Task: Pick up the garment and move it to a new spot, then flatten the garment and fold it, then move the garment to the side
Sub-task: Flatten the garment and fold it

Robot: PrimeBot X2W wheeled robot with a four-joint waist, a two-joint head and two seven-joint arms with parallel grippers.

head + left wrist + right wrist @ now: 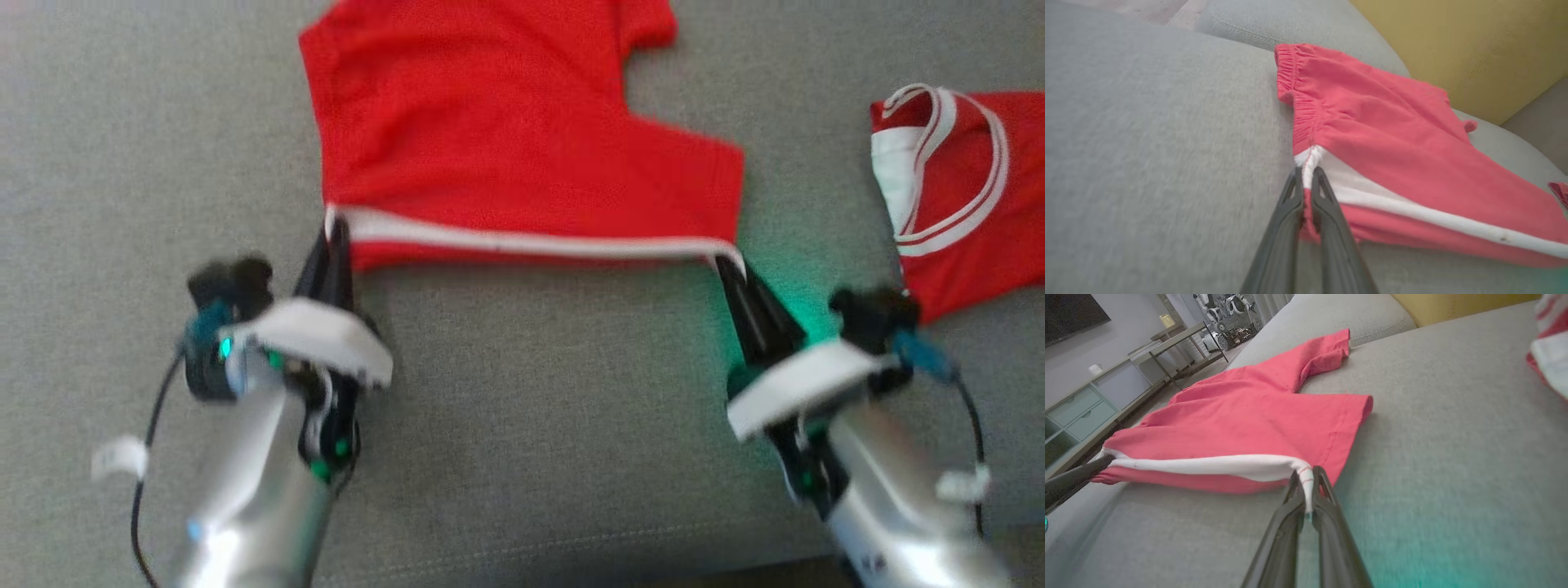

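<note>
A red pair of shorts, the garment [490, 139], lies spread on the grey sofa cushion, its near edge carrying a white stripe pulled taut between my two grippers. My left gripper [333, 233] is shut on the left end of that striped edge, seen close up in the left wrist view as the gripper [1308, 173] pinching the white seam of the garment [1392, 147]. My right gripper [727, 265] is shut on the right end; in the right wrist view the gripper [1306, 477] clamps the white band of the garment [1241, 420].
A second red garment with white trim [955, 188] lies at the right of the cushion [531, 425]. A yellow backrest [1474, 45] stands behind the sofa. A low cabinet [1081, 412] and a shelf are across the room on the left.
</note>
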